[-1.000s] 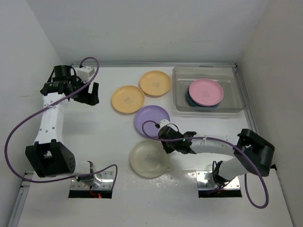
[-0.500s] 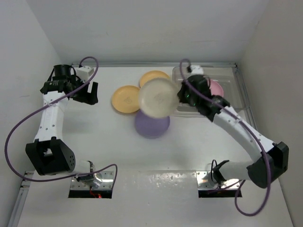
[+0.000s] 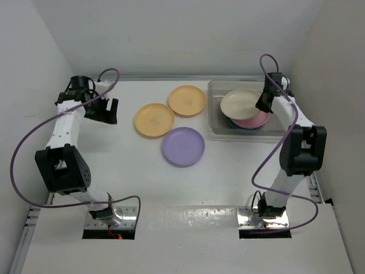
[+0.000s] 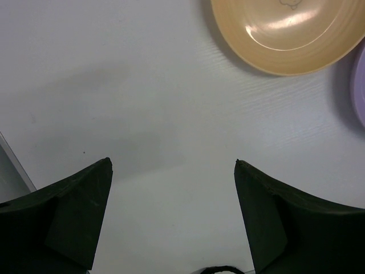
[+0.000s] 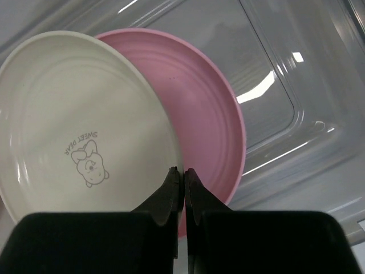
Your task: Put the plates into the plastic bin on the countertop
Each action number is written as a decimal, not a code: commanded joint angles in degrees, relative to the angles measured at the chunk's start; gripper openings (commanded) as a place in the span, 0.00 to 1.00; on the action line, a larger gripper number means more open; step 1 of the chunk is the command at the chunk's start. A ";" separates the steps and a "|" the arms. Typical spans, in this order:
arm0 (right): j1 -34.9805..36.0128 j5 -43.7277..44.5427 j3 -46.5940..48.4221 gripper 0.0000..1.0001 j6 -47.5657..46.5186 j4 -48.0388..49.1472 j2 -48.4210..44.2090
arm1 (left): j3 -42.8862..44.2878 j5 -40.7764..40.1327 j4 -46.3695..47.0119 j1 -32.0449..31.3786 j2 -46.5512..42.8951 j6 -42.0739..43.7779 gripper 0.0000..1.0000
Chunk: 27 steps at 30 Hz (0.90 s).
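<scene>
My right gripper (image 3: pixel 262 105) is shut on the rim of the cream plate (image 3: pixel 239 103) and holds it over the pink plate (image 3: pixel 258 120) in the clear plastic bin (image 3: pixel 219 128). In the right wrist view the gripper (image 5: pixel 183 171) pinches the cream plate's (image 5: pixel 80 131) edge above the pink plate (image 5: pixel 211 114). A dark teal plate edge (image 3: pixel 231 122) shows under the pink one. Two yellow-orange plates (image 3: pixel 154 120) (image 3: pixel 187 100) and a lilac plate (image 3: pixel 183 146) lie on the white countertop (image 3: pixel 114 165). My left gripper (image 3: pixel 108 111) is open and empty, left of them; the left wrist view shows a yellow-orange plate (image 4: pixel 291 28).
White walls border the countertop on the left, back and right. Metal mounting plates (image 3: pixel 111 220) (image 3: pixel 263 217) sit at the front edge. A purple cable loops from each arm.
My right gripper has carried the cream plate from the front middle of the countertop up and right, to over the pink plate in the bin. The left arm has barely moved.
</scene>
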 commanded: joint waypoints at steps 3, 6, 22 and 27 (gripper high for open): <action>-2.75 -3.64 -1.15 0.00 3.26 3.25 -3.15 | 3.30 -0.65 0.93 0.71 2.78 -0.58 0.89; -4.59 -6.01 -4.33 0.00 5.01 5.36 -3.77 | 3.30 -0.65 0.93 0.71 4.10 -0.58 0.89; -5.31 -3.56 -4.87 0.34 -2.09 4.67 -1.84 | 3.83 0.93 0.93 0.71 5.16 -0.58 0.89; -3.72 3.47 -6.19 0.57 -4.29 4.49 -3.16 | 3.83 1.46 0.93 0.71 4.64 -0.58 0.89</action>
